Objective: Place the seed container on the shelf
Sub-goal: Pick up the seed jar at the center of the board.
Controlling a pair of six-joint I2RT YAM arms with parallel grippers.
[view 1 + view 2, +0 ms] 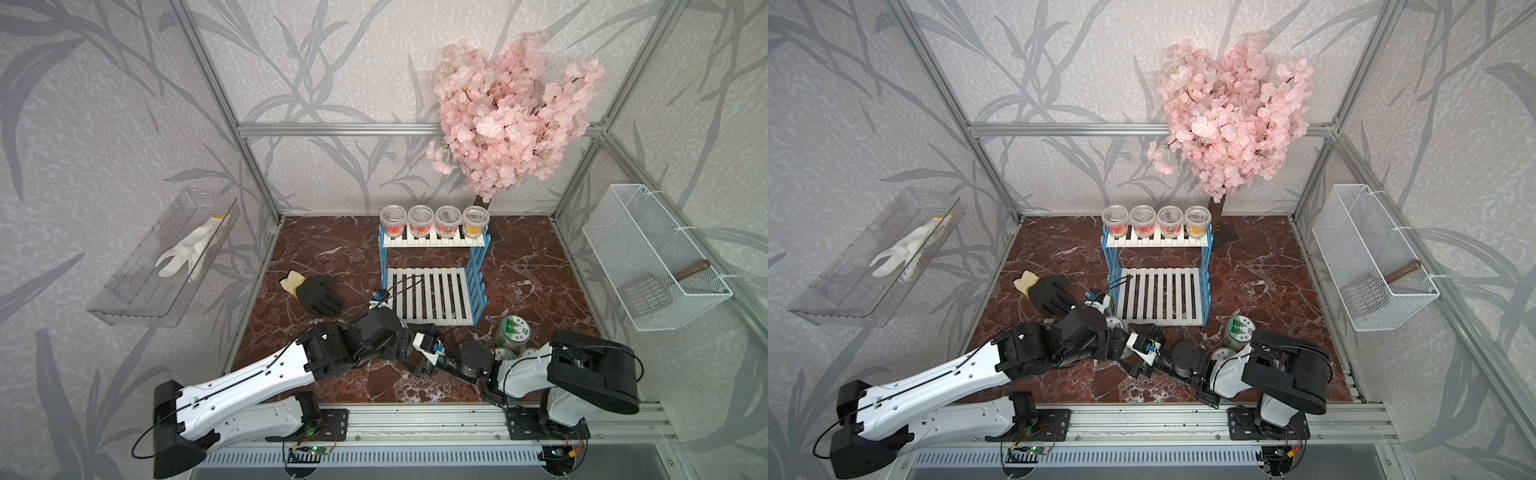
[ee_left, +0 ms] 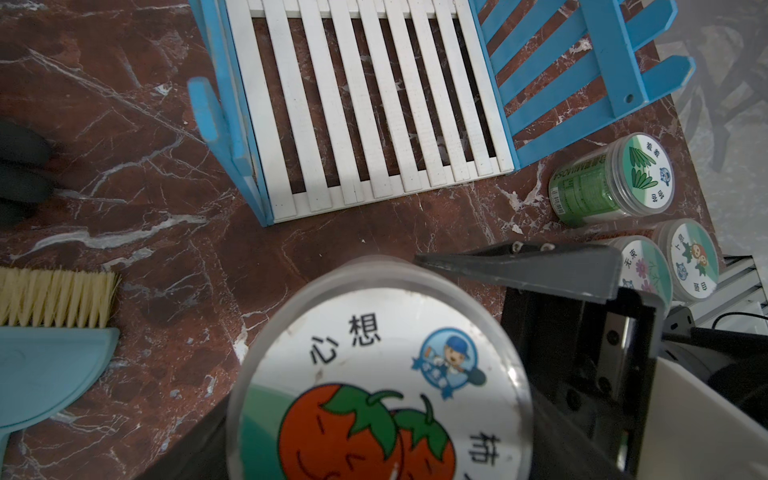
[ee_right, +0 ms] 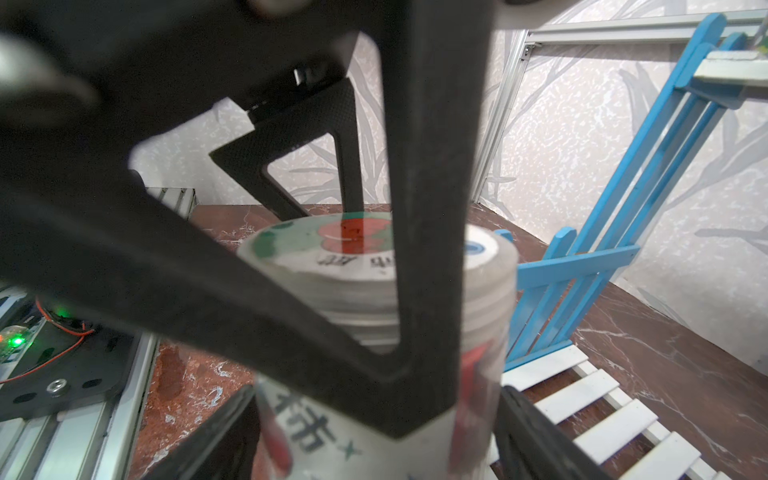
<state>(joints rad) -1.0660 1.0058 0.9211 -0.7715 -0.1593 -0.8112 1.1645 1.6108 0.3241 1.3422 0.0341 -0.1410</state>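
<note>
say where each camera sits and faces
top views: stereo pair high over the front rail, facing down and back at the shelf; left arm, right arm show.
right wrist: on the right arm, facing roughly level at the seed container; right gripper flanks it, left gripper clamps it from above.
left wrist: on the left arm, facing steeply down over its lid to the shelf; right gripper shows.
shared: both wrists see container and shelf.
</note>
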